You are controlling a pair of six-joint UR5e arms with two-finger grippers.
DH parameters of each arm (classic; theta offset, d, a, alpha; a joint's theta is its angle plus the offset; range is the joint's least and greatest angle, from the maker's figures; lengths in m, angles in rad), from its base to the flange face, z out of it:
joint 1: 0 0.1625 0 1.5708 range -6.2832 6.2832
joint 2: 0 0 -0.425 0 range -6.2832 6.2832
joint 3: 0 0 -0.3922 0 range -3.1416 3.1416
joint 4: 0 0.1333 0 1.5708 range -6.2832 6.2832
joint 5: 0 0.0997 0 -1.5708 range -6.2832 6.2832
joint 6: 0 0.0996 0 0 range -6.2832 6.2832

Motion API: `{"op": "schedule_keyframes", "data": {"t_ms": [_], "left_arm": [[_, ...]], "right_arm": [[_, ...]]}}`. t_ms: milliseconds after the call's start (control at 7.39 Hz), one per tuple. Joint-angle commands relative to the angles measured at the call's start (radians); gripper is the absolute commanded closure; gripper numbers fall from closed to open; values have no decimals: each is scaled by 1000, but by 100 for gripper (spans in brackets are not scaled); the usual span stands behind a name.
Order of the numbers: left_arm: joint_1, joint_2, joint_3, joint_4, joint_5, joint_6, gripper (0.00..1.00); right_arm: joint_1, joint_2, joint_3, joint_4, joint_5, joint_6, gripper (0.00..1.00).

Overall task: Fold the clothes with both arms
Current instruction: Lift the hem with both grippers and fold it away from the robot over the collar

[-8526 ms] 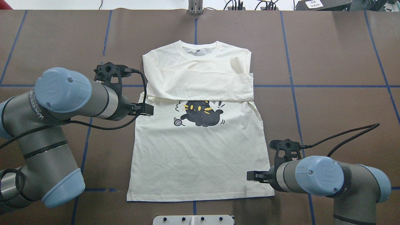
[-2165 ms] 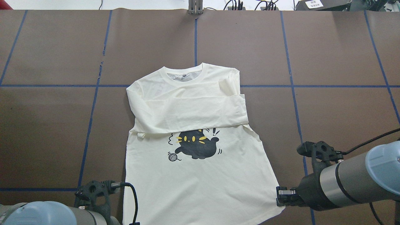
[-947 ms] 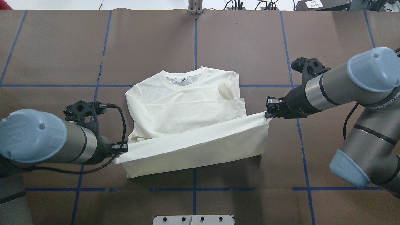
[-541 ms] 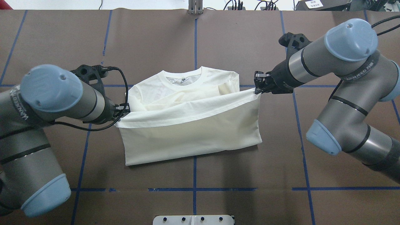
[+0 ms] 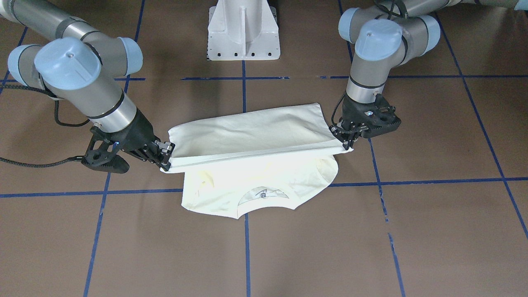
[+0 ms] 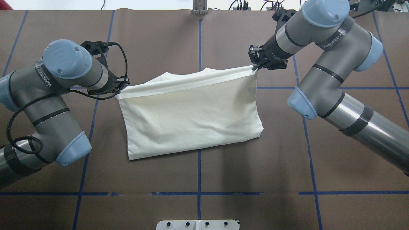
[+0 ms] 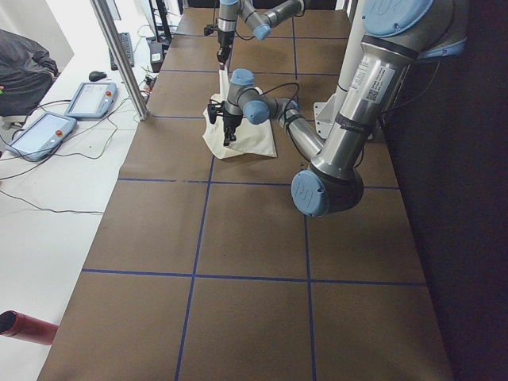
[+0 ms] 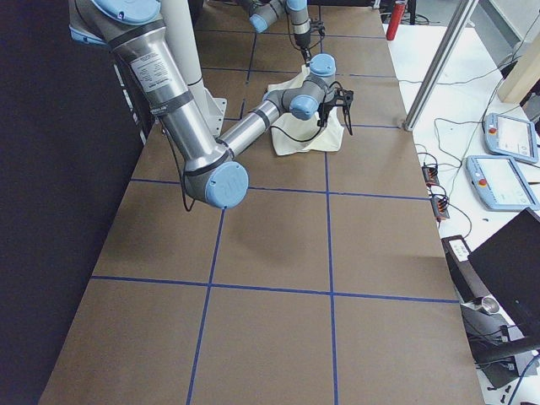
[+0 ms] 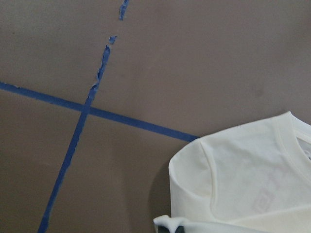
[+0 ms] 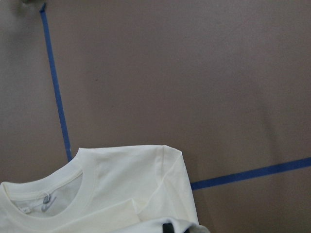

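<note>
We see the cream-white T-shirt (image 6: 191, 118) lying near the middle of the brown bench (image 6: 153, 38), doubled over so that its plain pale back faces up. Our left pincer (image 6: 123, 85) is closed on one corner of the hem (image 6: 188, 82), and our right pincer (image 6: 255, 62) is clamped on the other corner. The hem runs taut between them, held just above the shoulder end of the garment. From the front, the collar (image 5: 264, 203) and shoulders lie flat on the bench beneath the lifted layer. The right wrist view shows the neckline with a small neck label (image 10: 46, 204). Blue tape lines (image 6: 198, 172) cross the bench, and the white pedestal (image 5: 243, 33) stands at its near edge, between our arms.
</note>
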State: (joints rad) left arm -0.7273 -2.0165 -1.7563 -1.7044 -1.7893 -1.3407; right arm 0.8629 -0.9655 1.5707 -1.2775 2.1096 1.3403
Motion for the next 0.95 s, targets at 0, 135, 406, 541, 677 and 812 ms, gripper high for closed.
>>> {"op": "schedule_keyframes", "data": {"t_ms": [0, 135, 406, 541, 677, 812], "left_arm": [[-18, -11, 76, -81, 2, 11, 100], [-17, -28, 78, -78, 1, 11, 100], [-15, -77, 95, -67, -2, -1, 100], [-12, -80, 95, -66, -2, -2, 100], [-11, -80, 96, -66, -2, -2, 74], [-9, -76, 107, -69, 1, -2, 6]], "right_arm": [[10, 80, -127, 1, 1, 0, 100], [8, 105, -165, 1, 1, -1, 100], [-11, 113, -187, 1, 1, -3, 100], [-18, 110, -187, 1, 1, -6, 100], [-19, 107, -187, 1, 0, -6, 83], [-19, 103, -187, 1, 0, -7, 13]]}}
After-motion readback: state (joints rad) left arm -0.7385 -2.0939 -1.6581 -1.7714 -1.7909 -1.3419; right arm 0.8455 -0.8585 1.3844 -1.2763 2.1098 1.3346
